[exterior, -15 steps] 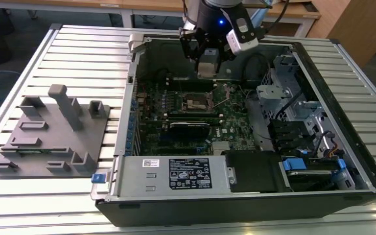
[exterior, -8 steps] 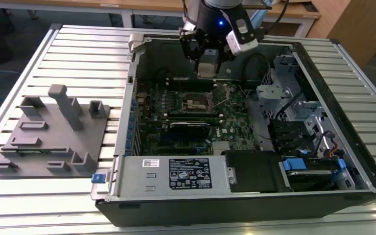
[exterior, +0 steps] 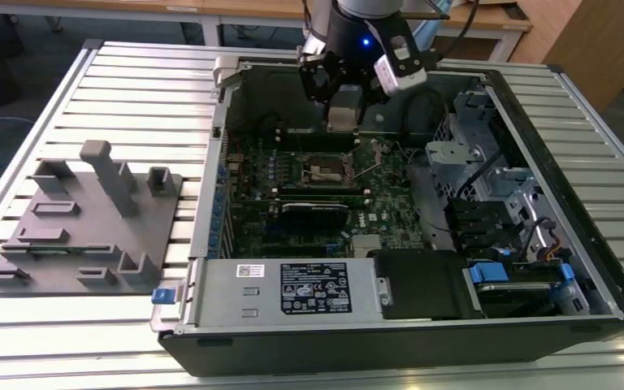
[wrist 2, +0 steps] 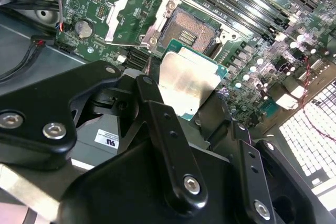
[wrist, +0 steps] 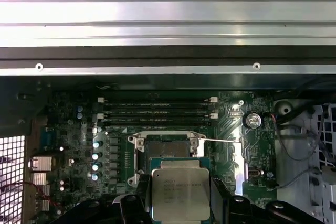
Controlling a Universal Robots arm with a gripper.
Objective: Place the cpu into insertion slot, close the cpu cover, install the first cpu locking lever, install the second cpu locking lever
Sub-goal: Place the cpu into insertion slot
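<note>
open computer case (exterior: 399, 349) lies on slatted table (exterior: 127, 89), green motherboard (exterior: 388, 203) inside. gripper (wrist 2: 186, 90) hangs over the board, fingers clamped on the chip's edges. cpu cover (wrist 2: 113, 24) stands swung open beside the bare insertion slot (wrist: 167, 148). cpu (wrist: 181, 190) is held above the slot, unseated.

Claw (exterior: 341, 122) grips cpu (exterior: 341, 112) above insertion slot (exterior: 327, 169) (computer case (exterior: 399, 345) open).

- In the first wrist view the cpu (wrist: 180, 190) covers part of the insertion slot (wrist: 167, 148); the picture's edge cuts the cpu off.
- In the second wrist view the gripper (wrist 2: 190, 90) hides two of the cpu's edges.
- In the exterior view the picture's edge cuts off the arm (exterior: 361, 20).
</note>
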